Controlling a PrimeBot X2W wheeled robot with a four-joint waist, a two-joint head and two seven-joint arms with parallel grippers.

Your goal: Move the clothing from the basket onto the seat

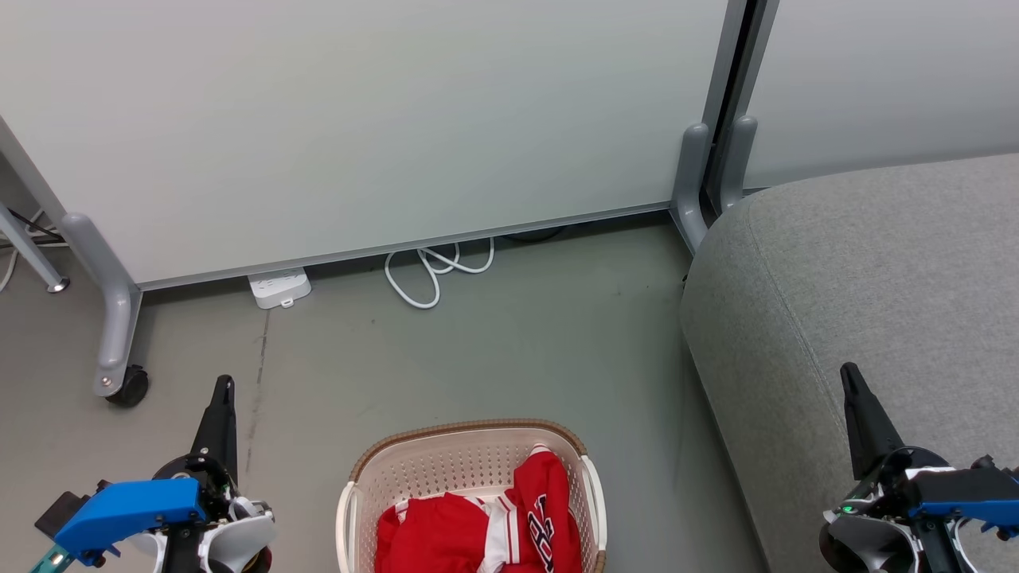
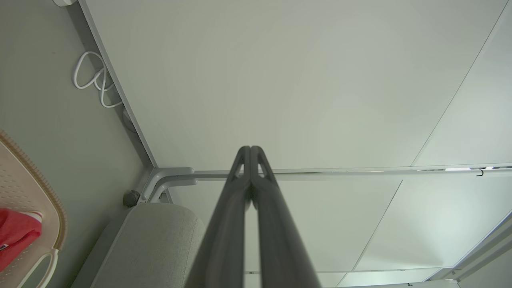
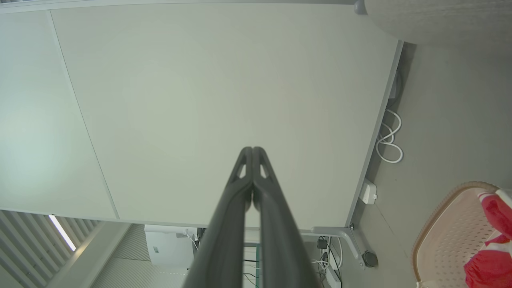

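- Left end effector [image 1: 226,385] is up at the lower left of the head view, its two long dark fingers pressed flat together with nothing between them.
- The left wrist view confirms it: tips meet, no gap, and they point at the pale partition panel [image 1: 358,119].
- Right end effector [image 1: 850,371] mirrors it at the lower right, fingers together as well and gripping nothing.
- Between the two end effectors, right of the left one and left of the right one, sits the laundry basket [image 1: 446,469] on the grey floor [image 1: 517,350], well apart from both sets of fingertips.
- The clothing [image 1: 446,533] is all inside that basket. The red jersey [image 1: 549,509] with striped trim and lettering is draped up the wall on the side nearer the right end effector. The plainer red garment [image 1: 422,529] is bunched on the side nearer the left one.
- The grey upholstered seat [image 1: 876,263] lies behind and beneath the right end effector in the head view, its rounded corner ahead of those fingertips. I cannot tell whether the fingers touch the fabric.
- No clothing on the seat.
- Ahead of the left end effector, at the foot of the panel, are a white power strip [image 1: 279,288] and a looped white cable [image 1: 434,274].
- A caster wheel [image 1: 127,387] stands just to its left.
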